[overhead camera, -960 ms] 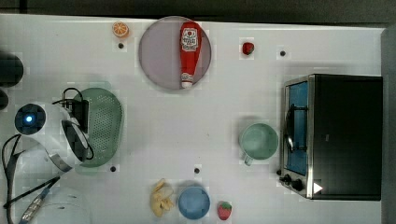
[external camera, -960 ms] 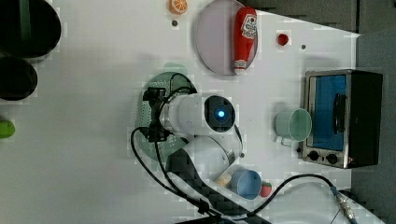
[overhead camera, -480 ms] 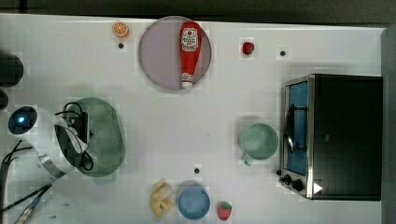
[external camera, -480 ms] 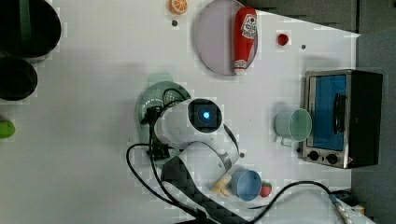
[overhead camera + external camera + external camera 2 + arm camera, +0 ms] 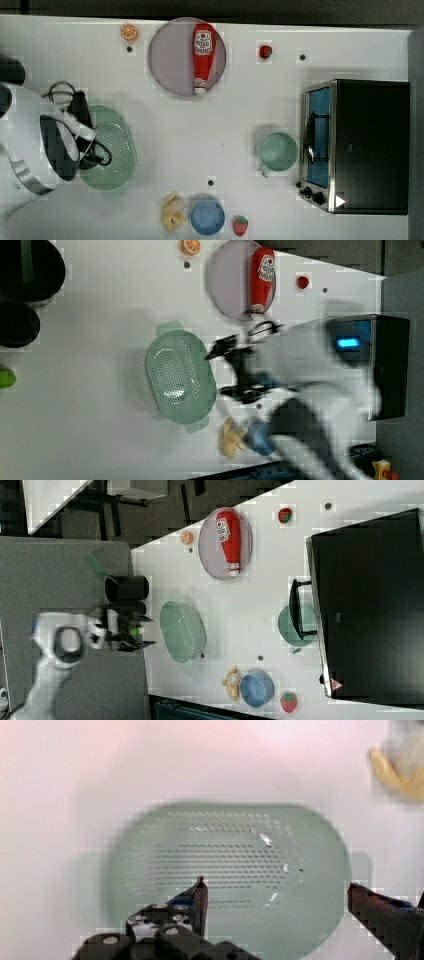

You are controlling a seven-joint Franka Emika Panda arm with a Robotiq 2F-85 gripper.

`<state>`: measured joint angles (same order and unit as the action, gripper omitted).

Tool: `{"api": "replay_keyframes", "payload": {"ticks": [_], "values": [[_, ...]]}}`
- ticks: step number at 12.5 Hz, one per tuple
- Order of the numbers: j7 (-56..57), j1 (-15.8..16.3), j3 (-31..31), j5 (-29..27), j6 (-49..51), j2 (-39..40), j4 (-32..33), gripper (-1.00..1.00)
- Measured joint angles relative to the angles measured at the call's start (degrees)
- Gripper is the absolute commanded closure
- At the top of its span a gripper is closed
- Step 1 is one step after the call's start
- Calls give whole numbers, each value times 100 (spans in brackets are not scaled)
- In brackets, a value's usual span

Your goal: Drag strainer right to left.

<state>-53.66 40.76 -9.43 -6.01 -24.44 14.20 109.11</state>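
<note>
My gripper (image 5: 277,895): jaws spread wide and holding nothing; in the wrist view one finger hangs over the perforated floor and the other stands out past the rim.
Strainer (image 5: 111,146): it sits on the white table (image 5: 240,125) at the top view's left, upright and apart from everything else on the table.
Task standing: I judge the drag done or nearly so, since it already lies far toward the top view's left.
Risk, snagging: none now; with the fingers well above the bowl, a sideways move would pass clear over the wall.
Risk, overshoot: any further pull leftward in the top view could carry it toward the table edge.
Risk, neighbours: the banana pieces (image 5: 173,212) and blue bowl (image 5: 207,217) lie near; a wide swing at this height would pass over them.
Mug (image 5: 277,151): well apart, so no concern.
</note>
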Motion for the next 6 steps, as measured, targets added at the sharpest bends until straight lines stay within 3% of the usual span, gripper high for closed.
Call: {"api": "replay_keyframes", "payload": {"ticks": [4,6], "values": [[1522,-168,-1361,194,438,-1743,-196,-100],[2339,-526,-1981,400,771,-2138,-453,-100]]}}
